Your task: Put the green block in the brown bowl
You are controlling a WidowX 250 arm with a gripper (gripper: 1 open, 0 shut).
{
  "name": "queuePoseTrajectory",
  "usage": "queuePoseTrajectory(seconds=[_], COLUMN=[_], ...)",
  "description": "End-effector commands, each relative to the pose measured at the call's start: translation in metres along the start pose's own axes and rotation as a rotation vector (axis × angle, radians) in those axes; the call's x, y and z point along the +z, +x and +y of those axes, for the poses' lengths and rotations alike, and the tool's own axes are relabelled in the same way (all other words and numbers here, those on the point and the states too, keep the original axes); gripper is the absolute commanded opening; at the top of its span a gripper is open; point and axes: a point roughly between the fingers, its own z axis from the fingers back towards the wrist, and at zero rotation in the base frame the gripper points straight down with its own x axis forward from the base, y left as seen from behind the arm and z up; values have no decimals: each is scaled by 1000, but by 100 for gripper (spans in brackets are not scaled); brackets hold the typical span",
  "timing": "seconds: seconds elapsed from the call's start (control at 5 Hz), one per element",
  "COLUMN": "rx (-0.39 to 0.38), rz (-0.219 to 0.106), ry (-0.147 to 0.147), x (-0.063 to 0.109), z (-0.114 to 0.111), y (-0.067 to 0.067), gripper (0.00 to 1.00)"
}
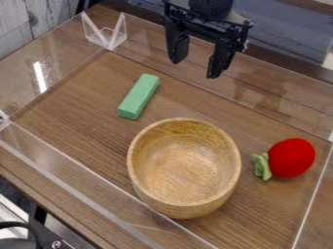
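Observation:
The green block [139, 95], a flat light-green bar, lies on the wooden tabletop left of centre, angled toward the back right. In front of it and to the right stands the brown bowl [184, 166], a large round wooden bowl with nothing inside. My gripper [194, 53] hangs at the back, pointing down, above and to the right of the block and apart from it. Its black fingers [173, 44] stand open with nothing between them.
A red round toy fruit [291, 157] with a green leaf sits just right of the bowl. Low clear plastic walls [78, 165] fence the work area, and a clear folded stand [104, 32] sits at the back left.

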Motion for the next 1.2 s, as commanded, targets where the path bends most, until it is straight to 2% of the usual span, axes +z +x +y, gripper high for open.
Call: queuePoseTrajectory(seconds=[0.0,0.2,0.6,0.8,1.0], rx=[23,71,189,230,264], rz=[27,18,-43,-83,-98], ry=[-3,-5,-33,-40,-47], x=[-7,-10,-23,-30,-41], z=[3,22,77,85,87], y=[0,-3,-30,-29,-24], gripper=[100,100,100,100,100])
